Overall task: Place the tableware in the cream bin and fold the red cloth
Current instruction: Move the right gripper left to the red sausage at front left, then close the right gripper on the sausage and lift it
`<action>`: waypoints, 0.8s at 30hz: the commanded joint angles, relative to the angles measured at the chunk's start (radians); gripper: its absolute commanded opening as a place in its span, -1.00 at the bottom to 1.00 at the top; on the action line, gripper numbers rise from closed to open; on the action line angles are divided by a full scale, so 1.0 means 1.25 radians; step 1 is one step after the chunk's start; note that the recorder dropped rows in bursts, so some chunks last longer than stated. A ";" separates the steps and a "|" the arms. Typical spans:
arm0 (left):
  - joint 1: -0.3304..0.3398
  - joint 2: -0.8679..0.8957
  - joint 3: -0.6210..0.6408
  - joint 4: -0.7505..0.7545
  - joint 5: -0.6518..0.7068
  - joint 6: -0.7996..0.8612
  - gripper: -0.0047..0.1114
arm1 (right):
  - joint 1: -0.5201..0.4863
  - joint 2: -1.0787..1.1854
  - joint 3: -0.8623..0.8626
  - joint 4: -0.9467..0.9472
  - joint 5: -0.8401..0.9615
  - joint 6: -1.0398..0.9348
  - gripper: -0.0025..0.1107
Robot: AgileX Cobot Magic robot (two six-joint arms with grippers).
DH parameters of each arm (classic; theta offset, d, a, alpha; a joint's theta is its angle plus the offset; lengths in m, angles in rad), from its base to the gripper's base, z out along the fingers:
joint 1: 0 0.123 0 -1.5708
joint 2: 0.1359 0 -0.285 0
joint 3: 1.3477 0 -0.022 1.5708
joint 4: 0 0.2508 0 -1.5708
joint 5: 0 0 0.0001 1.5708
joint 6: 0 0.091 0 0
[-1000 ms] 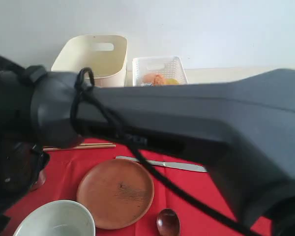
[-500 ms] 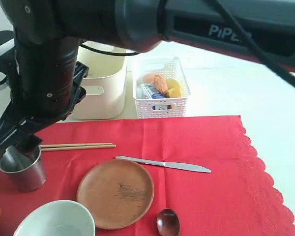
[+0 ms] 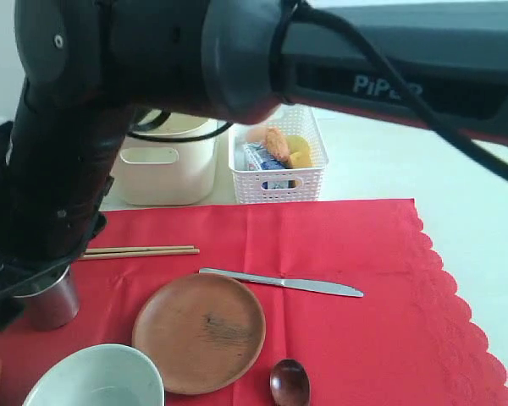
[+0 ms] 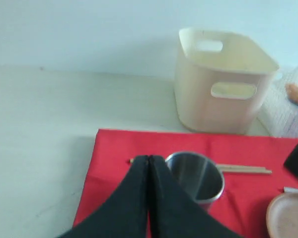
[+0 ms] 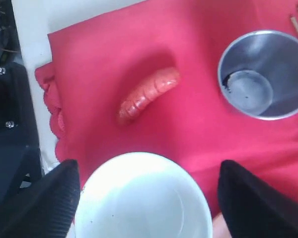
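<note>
My right arm reaches across to the left. Its gripper is open, well above the table, with nothing between its fingers. The steel cup stands upright on the red cloth, partly behind that arm. My left gripper is shut and empty, well above the table. Chopsticks, knife, brown plate and dark spoon lie on the cloth. The cream bin stands behind the cloth.
A white lattice basket holding food and a carton stands right of the bin. A pink sausage lies on the cloth near the bowl and cup. The right arm's dark body blocks the upper part of the exterior view.
The right arm has moved up, uncovering the cloth and tableware, and now hides part of the steel cup and the bin. Both grippers keep their state.
</note>
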 commanded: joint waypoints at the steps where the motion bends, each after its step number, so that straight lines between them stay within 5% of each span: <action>1: -0.001 -0.004 -0.097 -0.008 0.006 0.002 -0.92 | -0.003 -0.009 0.079 0.058 -0.087 -0.045 0.33; 11: -0.001 -0.004 -0.217 -0.008 0.006 0.002 -0.92 | 0.042 0.012 0.146 0.156 -0.221 -0.107 0.33; 19: -0.001 -0.004 -0.266 -0.008 0.003 0.002 -0.92 | 0.136 0.082 0.133 -0.110 -0.344 0.135 0.33; 24: -0.001 -0.004 -0.282 -0.008 0.001 0.002 -0.92 | 0.139 0.131 0.090 -0.133 -0.343 0.181 0.33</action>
